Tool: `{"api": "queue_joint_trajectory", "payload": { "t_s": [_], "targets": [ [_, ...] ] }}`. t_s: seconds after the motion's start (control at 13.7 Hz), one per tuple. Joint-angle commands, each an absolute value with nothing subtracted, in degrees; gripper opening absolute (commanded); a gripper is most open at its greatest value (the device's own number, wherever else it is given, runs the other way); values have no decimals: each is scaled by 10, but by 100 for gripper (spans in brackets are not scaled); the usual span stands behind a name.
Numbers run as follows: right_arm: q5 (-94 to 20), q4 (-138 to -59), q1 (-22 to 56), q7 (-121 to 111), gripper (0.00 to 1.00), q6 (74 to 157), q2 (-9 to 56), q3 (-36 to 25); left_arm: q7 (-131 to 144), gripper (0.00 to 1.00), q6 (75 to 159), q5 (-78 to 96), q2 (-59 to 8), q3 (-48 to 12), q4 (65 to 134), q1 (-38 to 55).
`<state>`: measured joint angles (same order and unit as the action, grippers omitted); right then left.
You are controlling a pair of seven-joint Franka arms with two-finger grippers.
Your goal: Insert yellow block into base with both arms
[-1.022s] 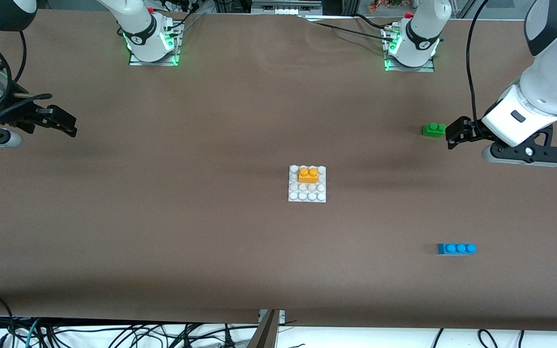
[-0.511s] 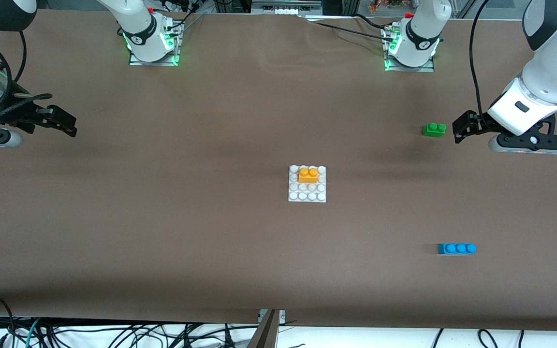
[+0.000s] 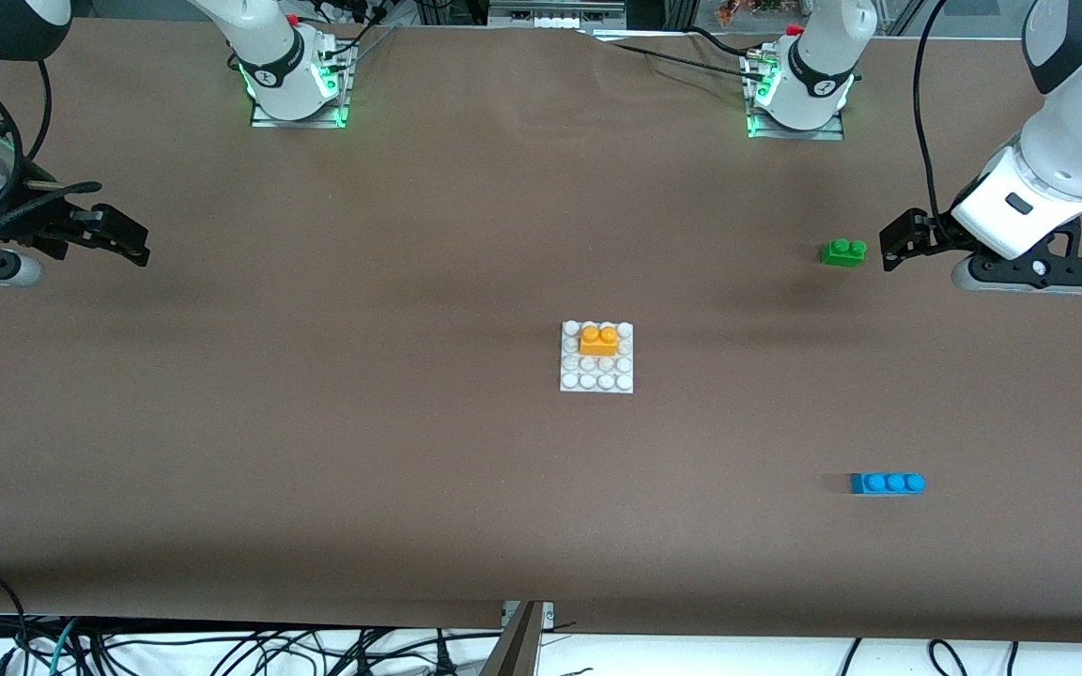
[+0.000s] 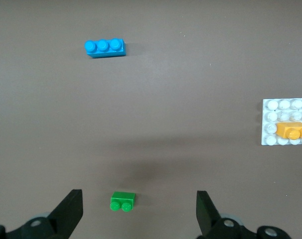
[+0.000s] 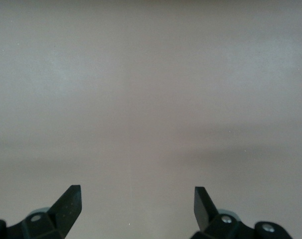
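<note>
brick first: the yellow block (image 3: 598, 339) sits on the base (image 3: 596, 381), on the second row of studs in from the plate's edge farthest from the front camera, square to the grid and level. it looks seated rather than resting loose, so the insertion seems done. the base lies flat near the middle of the table (image 3: 363, 451), its nearer rows of studs bare.

the left gripper (image 3: 900, 241) hangs over the left arm's end of the table, just beside the green brick (image 3: 843, 252), touching nothing. its jaws stand wide apart and hold nothing; the left wrist view shows the green brick on the cloth between the spread fingertips (image 4: 71, 211), with the plate and yellow block well off. the right gripper (image 3: 118, 237) waits over the right arm's end of the table, jaws wide and empty, only bare cloth under it in the right wrist view. both hands seem parked clear of the plate so as not to disturb the seated block.

a blue brick (image 3: 887, 483) lies toward the left arm's end, nearer the front camera than the green one. the table is covered in plain brown cloth; the arm bases (image 3: 297, 84) glow green along the edge farthest from the camera, and cables (image 3: 222, 648) trail under the near edge.
</note>
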<state>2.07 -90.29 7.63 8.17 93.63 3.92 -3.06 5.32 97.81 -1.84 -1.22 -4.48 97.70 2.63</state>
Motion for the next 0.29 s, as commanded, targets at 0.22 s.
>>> {"api": "queue_joint_trajectory", "payload": {
  "t_s": [0.22],
  "targets": [
    [22,-893,71,74,100,926,41,-27,38,100,967,6,0,-35,981,33]
  ]
}}
